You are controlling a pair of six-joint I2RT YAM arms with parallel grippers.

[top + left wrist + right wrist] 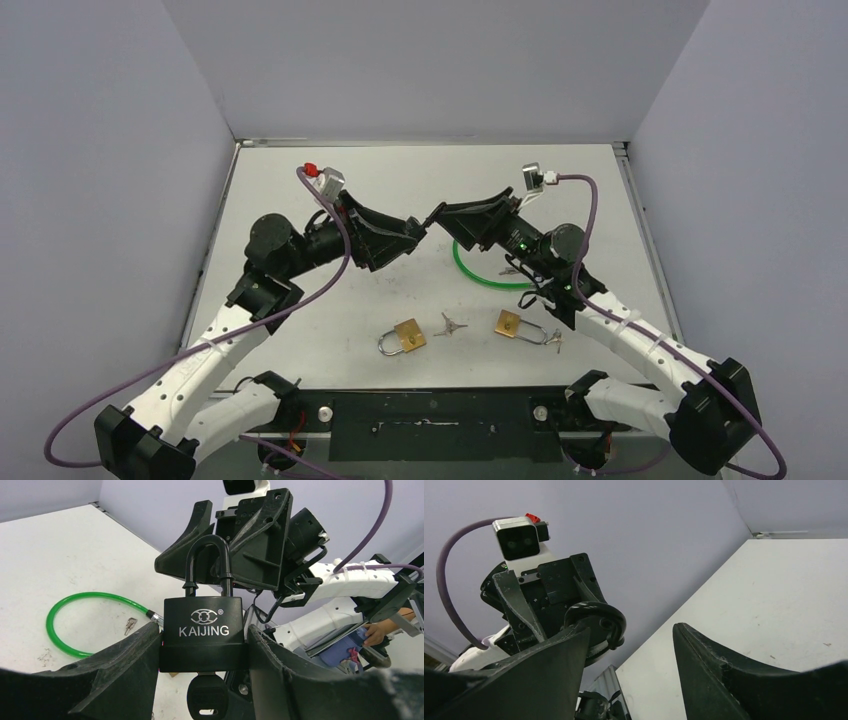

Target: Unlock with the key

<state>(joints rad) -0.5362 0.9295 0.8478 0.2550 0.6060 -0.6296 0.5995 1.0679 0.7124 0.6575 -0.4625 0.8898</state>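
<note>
Black KAIJING padlock [204, 630] is up in the air above the white counter [420, 170], clamped by its body between the fingers of the left claw [420, 232]. It is upright, black shackle [207, 560] on top and seated in the body. A black-headed key [206, 697] sticks out of the underside. The right claw [631, 630] faces it with its jaws apart; the shackle is just beside one finger, contact unclear. On the counter: a green cable loop [100, 595], two brass padlocks [408, 336] [508, 324] and small loose keys [449, 325].
</note>
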